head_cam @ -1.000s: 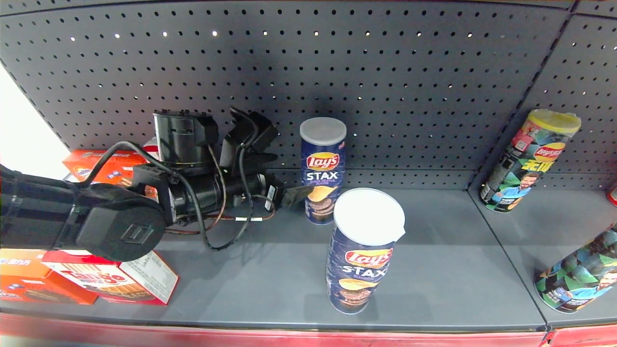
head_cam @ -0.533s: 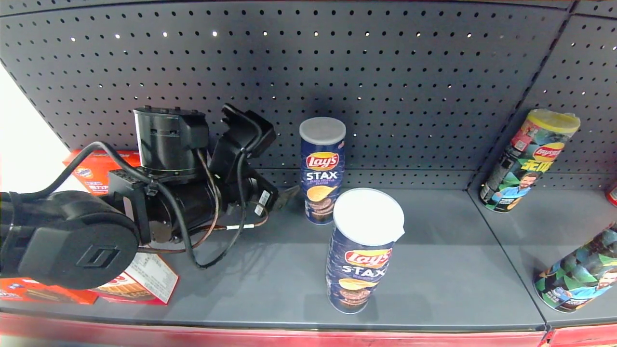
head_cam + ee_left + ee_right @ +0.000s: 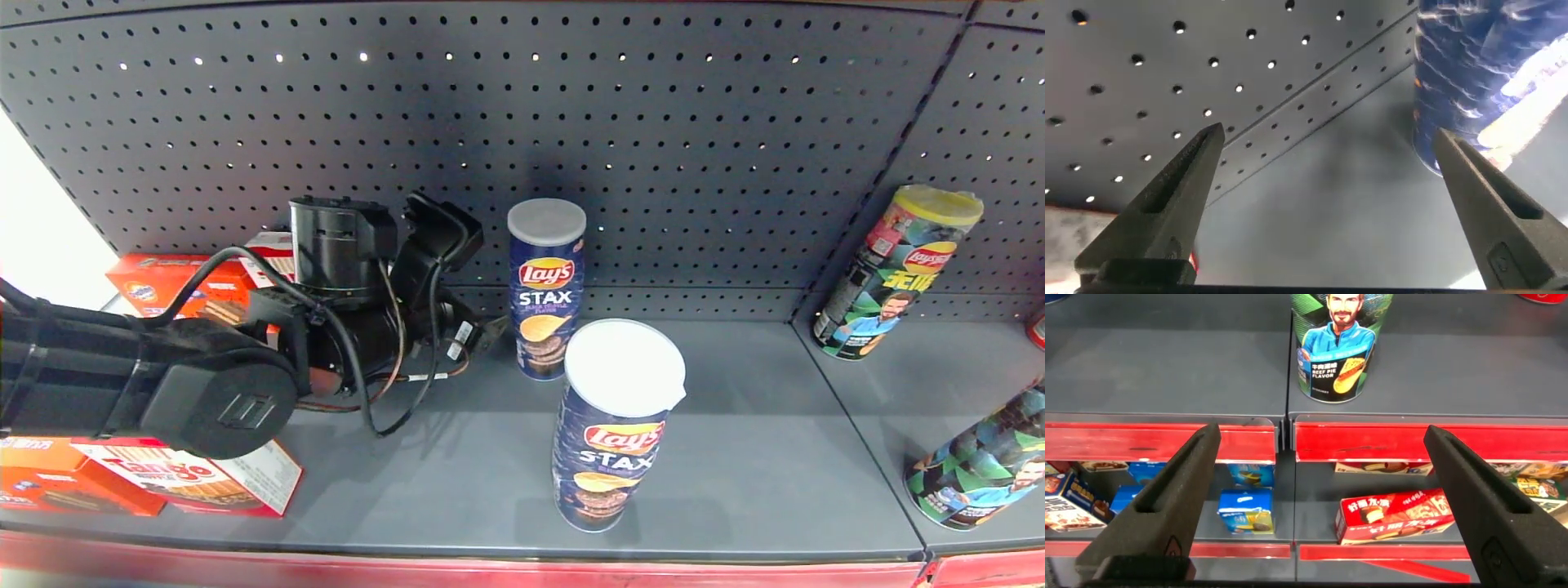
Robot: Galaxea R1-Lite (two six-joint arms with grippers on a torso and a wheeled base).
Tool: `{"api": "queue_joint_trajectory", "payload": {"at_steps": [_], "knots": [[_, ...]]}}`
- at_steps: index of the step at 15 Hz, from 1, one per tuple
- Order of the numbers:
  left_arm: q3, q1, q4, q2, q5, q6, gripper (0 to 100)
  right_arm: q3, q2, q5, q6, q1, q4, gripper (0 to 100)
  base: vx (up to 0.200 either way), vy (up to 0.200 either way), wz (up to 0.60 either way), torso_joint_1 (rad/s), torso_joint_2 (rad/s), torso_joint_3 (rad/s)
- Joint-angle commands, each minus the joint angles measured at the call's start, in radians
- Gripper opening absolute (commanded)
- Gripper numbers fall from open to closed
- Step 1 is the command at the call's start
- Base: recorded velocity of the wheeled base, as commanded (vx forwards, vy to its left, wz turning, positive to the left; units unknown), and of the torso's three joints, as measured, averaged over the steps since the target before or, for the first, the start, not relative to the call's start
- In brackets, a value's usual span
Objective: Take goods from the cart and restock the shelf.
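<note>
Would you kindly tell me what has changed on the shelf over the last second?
The left gripper, open and empty, has drawn back a little from the rear blue can toward the robot's left. Its arm swung out leftward, then came back right, past where it started. Nothing was taken hold of. The rear blue can, the front blue can and the boxes stayed in place.

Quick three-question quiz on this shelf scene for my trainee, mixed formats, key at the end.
1. True or false: the left gripper is open and holds nothing.
2. Which stands nearer the pegboard? A the grey-lidded blue can; B the white-lidded blue can.
3. Fill in: the right gripper is ___.
Key: 1 true; 2 A; 3 open.
</note>
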Motion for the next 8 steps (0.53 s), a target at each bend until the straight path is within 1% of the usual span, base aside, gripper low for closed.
{"api": "queue_joint_trajectory", "payload": {"at_steps": [1, 4, 8], "knots": [[-0.025, -0.001, 0.000, 0.041, -0.002, -0.001, 100, 0.000, 0.001, 0.000, 0.000, 0.000, 0.000, 100, 0.000, 0.000, 0.00, 0.000, 0.00, 0.000], [-0.056, -0.007, 0.001, 0.062, -0.002, -0.002, 100, 0.000, 0.001, 0.000, 0.000, 0.000, 0.000, 100, 0.000, 0.000, 0.00, 0.000, 0.00, 0.000], [-0.070, -0.009, 0.001, 0.071, -0.003, -0.004, 100, 0.000, 0.001, 0.000, 0.000, 0.000, 0.000, 100, 0.000, 0.000, 0.00, 0.000, 0.00, 0.000]]}}
